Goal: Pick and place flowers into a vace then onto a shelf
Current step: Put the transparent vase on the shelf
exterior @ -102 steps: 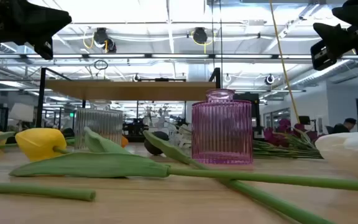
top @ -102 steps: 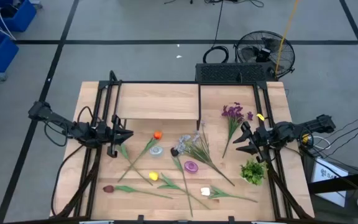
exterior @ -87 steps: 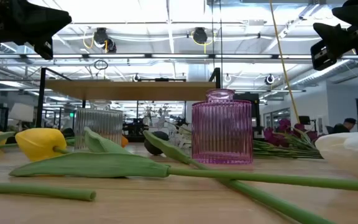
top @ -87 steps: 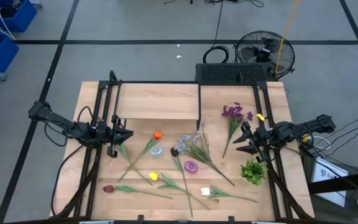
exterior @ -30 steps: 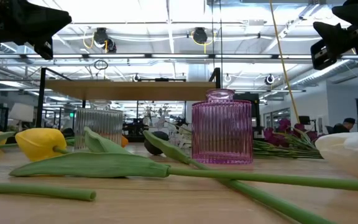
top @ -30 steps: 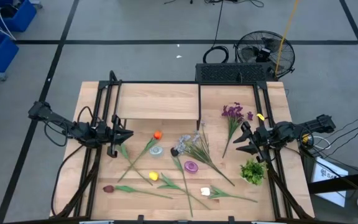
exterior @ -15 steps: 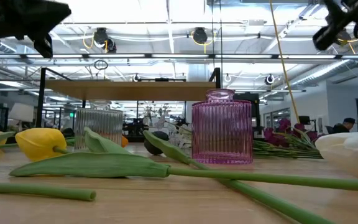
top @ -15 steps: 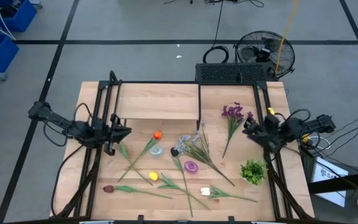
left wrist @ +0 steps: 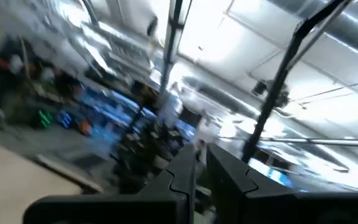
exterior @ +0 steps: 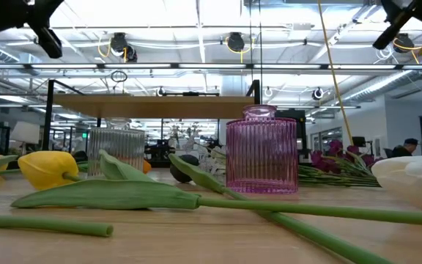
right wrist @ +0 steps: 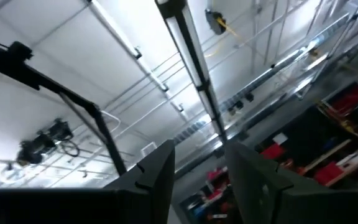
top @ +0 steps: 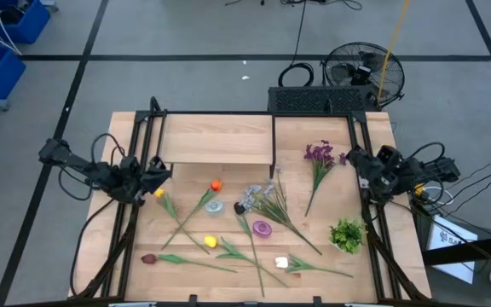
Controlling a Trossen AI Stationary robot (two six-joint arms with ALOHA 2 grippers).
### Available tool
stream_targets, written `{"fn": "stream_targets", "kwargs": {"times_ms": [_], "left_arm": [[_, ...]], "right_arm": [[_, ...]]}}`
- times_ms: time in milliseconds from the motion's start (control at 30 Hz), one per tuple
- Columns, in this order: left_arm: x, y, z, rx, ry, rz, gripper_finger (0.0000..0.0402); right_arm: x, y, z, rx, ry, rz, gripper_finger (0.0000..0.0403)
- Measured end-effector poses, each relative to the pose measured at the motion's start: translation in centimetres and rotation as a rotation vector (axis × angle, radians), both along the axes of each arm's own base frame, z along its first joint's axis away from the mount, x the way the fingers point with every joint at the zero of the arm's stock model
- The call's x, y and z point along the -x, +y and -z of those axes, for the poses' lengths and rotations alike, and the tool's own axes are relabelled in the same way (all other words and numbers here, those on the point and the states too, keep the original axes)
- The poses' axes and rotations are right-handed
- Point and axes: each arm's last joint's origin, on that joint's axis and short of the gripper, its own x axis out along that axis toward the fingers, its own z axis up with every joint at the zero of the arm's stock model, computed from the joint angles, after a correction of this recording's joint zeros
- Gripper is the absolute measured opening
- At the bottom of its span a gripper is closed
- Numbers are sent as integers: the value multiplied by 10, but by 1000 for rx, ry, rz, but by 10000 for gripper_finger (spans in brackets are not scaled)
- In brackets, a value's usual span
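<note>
Nearest the front edge of the tabletop (top: 126, 281), a dark red flower (top: 149, 258) and a white flower (top: 282, 263) lie flat, with a yellow flower (top: 210, 242) just behind them. The pink vase (top: 262, 228) stands upright among crossed stems; the clear vase (top: 214, 205) is beyond it on the left. An orange flower (top: 216, 184) lies before the shelf (top: 216, 139), purple flowers (top: 320, 154) to its right. Left pincer (top: 157, 173), fingers a narrow gap apart, hangs empty left of the shelf; right pincer (top: 354, 160), fingers apart, empty, right of it.
</note>
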Motion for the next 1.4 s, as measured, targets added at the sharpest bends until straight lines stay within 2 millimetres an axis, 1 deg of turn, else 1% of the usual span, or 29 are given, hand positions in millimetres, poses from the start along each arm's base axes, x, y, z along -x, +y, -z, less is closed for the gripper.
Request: {"fn": "stream_targets", "kwargs": {"times_ms": [67,100,167,200,300,400,467,533,633,733,867,1000,1033,1133,1200,1300,1400], "left_arm": [[0,0,-5,51,0,39,44],[0,-1,-13,53,-10,63,44],[0,-3,-38,-13,20,120,44],[0,-4,-49,-59,84,136,44],[-1,-3,-85,-175,411,109,44],[-6,-5,-115,-238,684,87,45],[-15,-9,-130,-264,801,85,45],[-30,-16,-143,-268,843,84,45],[-55,-29,-151,-313,892,102,50],[-81,-42,-146,-335,963,101,69],[-107,-55,-136,-340,1054,114,103],[-130,-63,-117,-257,1144,122,128],[-134,-64,-111,-246,1178,137,131],[-148,-68,-90,-232,1292,151,133],[-157,-68,-77,-217,1353,144,133],[-172,-64,-62,-179,1410,137,134],[-183,-59,-44,-142,1503,116,134]], "right_arm": [[0,-1,0,-42,2,16,137],[1,-2,0,-69,-8,7,137],[1,-2,-1,-110,-21,-10,137],[1,-2,0,-119,-17,-11,137],[0,-3,1,-113,12,32,137],[-4,-2,5,-67,69,52,137],[-6,-1,8,-42,119,64,137],[-10,0,13,-19,184,97,137],[-14,0,19,-7,264,120,137],[-14,0,18,-2,259,115,137],[-13,1,13,76,216,138,137],[-8,1,0,180,114,223,137],[-7,1,-8,225,86,227,137],[-1,3,-49,330,-36,252,137],[-7,5,-76,404,-41,276,137],[-32,13,-113,505,50,282,137],[-64,22,-139,558,246,206,137]]}}
